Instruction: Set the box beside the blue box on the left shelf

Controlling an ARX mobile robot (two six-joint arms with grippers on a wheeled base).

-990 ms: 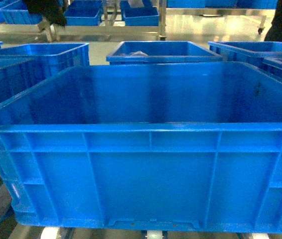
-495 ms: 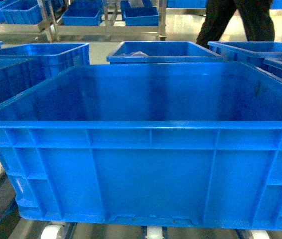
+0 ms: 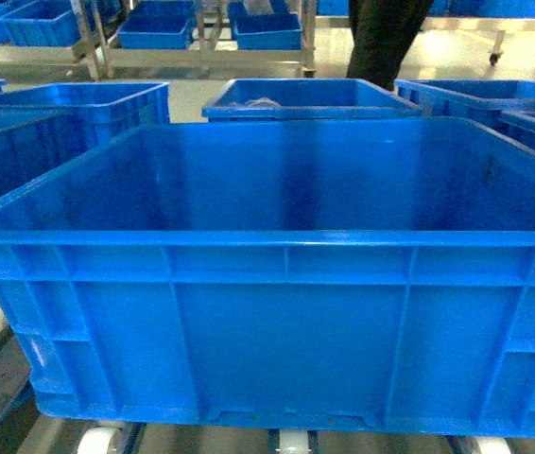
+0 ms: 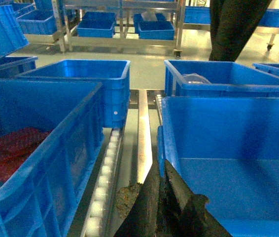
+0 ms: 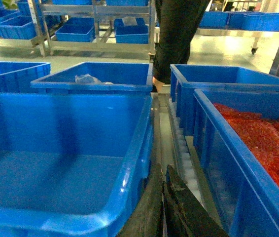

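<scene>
The box (image 3: 286,322), a large bright blue ribbed crate, fills the head view and rests on the left shelf's white rollers (image 3: 289,443). Neither gripper shows in that view. In the left wrist view my left gripper (image 4: 162,163) is shut against the outside of the box's left wall (image 4: 163,133). Across a strip of rollers (image 4: 105,170) stands another blue box (image 4: 55,158) holding red material. In the right wrist view the dark fingers of my right gripper (image 5: 162,170) are shut together against the outside of the box's right wall (image 5: 142,143). Nothing shows between them.
A second crate of red material (image 5: 248,143) stands close on the right, across a roller rail (image 5: 184,158). More blue crates (image 3: 310,96) sit behind on the same deck. A person in dark trousers (image 3: 381,38) stands beyond them, near metal racks holding small blue bins (image 3: 159,26).
The box moved slightly away from the camera and settled on the rollers, then stayed still. The person in the background walked from right towards the middle.
</scene>
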